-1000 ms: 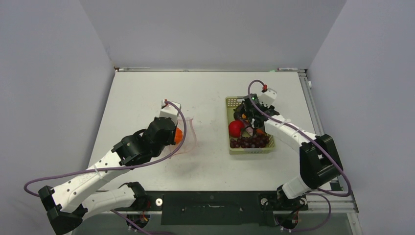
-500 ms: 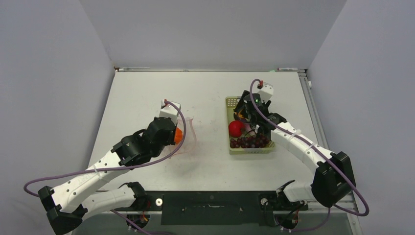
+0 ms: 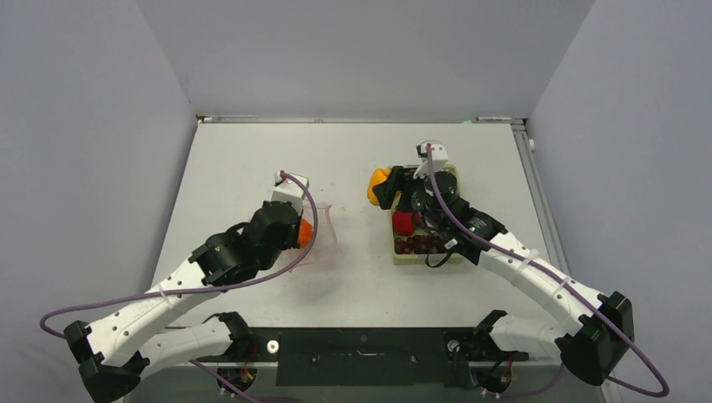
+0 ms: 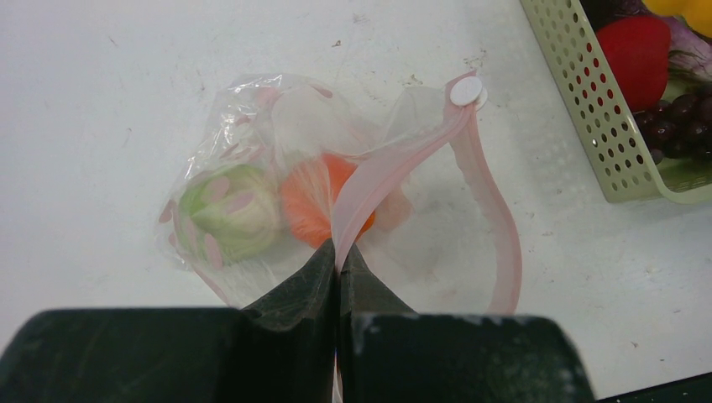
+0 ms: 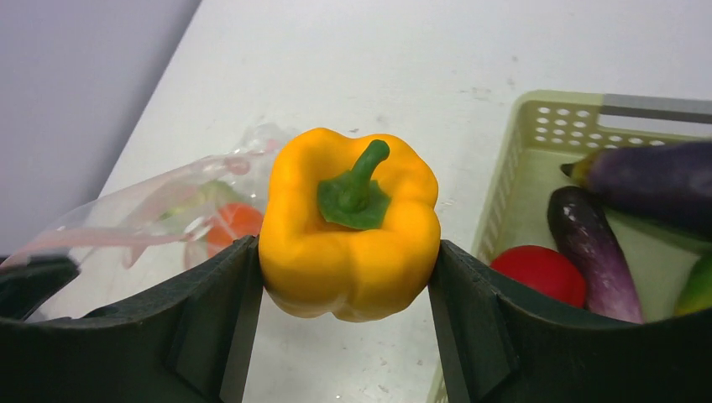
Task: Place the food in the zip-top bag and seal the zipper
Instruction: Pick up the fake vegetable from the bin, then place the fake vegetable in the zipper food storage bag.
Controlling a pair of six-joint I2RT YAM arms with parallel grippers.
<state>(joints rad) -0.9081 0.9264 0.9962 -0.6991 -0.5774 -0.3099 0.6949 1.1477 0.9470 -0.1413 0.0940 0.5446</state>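
The left gripper [image 4: 338, 252] pinches the pink zipper [image 4: 395, 168] of the zip-top bag [image 4: 252, 151], and the right gripper [image 5: 348, 281] squeezes the yellow pepper [image 5: 348, 227].

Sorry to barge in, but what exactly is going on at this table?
The right gripper holds the yellow pepper between the basket and the bag. The left gripper is shut on the zipper strip, holding the mouth open. An orange and a green fruit lie inside; a tomato, eggplants and grapes sit in the basket.
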